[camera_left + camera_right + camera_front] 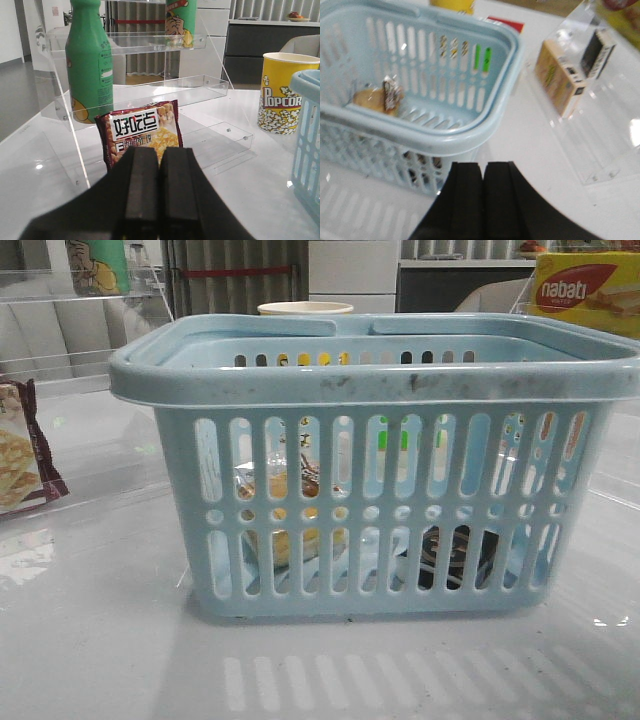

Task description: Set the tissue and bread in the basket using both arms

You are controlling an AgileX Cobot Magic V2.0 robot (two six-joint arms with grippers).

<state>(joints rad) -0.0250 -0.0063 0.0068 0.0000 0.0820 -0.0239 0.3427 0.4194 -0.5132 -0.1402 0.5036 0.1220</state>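
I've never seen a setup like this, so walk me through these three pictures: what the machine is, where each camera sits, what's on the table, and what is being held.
This is a two-armed robot, each arm ending in a claw. One picture looks forward over the table; the other two come from cameras on each wrist, so the black shapes at their lower edge are the left claw and the right claw. Both are shut and hold nothing. On the table stands a light-blue basket. Inside it lie the bread in its clear bag and a dark tissue packet. Around it are a snack bag, a green bottle, a popcorn tub and a yellow nabati box.
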